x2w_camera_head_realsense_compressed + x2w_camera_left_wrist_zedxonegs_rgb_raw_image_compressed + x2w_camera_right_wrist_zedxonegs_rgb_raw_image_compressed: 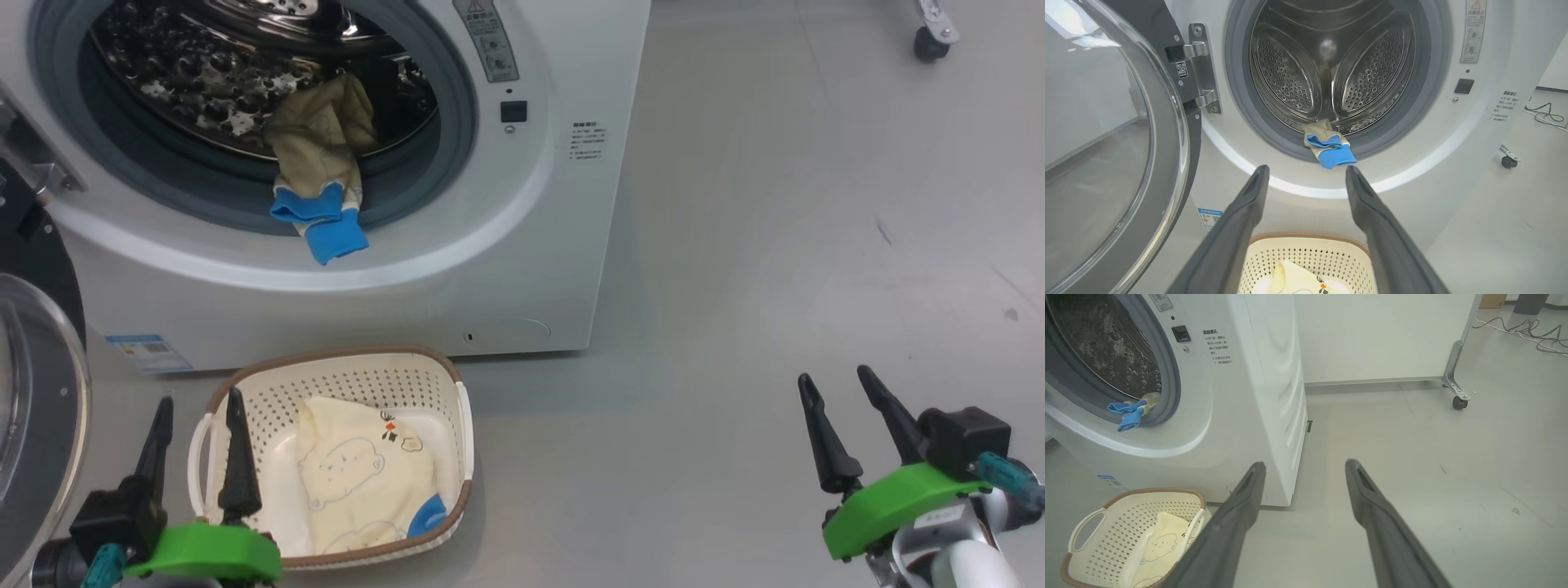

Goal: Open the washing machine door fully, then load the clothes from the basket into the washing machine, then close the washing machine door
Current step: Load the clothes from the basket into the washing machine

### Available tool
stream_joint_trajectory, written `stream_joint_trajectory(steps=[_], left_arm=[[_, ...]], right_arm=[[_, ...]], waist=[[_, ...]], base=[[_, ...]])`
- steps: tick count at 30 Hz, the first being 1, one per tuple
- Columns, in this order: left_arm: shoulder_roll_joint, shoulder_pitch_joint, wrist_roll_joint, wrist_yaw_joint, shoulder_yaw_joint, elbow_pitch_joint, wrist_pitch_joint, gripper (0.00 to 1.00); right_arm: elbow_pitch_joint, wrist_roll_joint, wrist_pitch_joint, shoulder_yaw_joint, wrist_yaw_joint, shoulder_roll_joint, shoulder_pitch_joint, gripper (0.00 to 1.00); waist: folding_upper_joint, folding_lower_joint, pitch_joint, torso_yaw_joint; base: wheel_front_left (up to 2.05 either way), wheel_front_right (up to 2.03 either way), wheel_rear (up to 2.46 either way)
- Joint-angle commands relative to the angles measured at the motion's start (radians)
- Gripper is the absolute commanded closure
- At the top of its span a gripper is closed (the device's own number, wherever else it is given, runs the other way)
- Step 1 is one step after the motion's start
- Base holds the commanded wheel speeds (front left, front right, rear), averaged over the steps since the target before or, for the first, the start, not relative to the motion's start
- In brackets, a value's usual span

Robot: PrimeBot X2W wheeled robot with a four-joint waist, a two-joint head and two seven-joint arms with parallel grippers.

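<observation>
**Left arm is nearer the next pick**

The left end effector (202,398), fingers spread wide and empty, hovers at the left rim of the basket (343,353). The pale yellow garment (359,482) lies just to its right, long axis pointing toward the washing machine (522,269). The right end effector (833,374), equally wide and empty, is well apart. Beyond, another garment (318,188) drapes over the gasket (204,204); the door (33,425) stands open.
</observation>
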Motion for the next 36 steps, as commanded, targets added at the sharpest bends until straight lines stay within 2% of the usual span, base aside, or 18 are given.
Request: stream_joint_trajectory(steps=[1,14,36], left_arm=[[0.011,-0.014,0.010,0.005,0.034,-0.045,-0.007,0.00],[-0.003,0.064,0.011,0.016,0.009,-0.081,-0.006,0.00],[0.000,0.040,0.003,0.028,-0.017,-0.051,0.008,0.00]], right_arm=[[-0.039,-0.008,0.005,0.020,0.000,-0.015,-0.011,0.00],[-0.074,-0.014,0.039,0.025,0.000,-0.015,0.023,0.00],[-0.086,-0.004,0.044,0.039,0.000,-0.015,0.026,0.00]], waist=[[-0.0001,0.0001,-0.024,0.014],[-0.0001,0.0001,-0.076,0.024],[-0.0001,0.0001,-0.070,0.026]], base=[[0.00,0.00,0.00],[0.00,0.00,0.00],[0.00,0.00,0.00]])
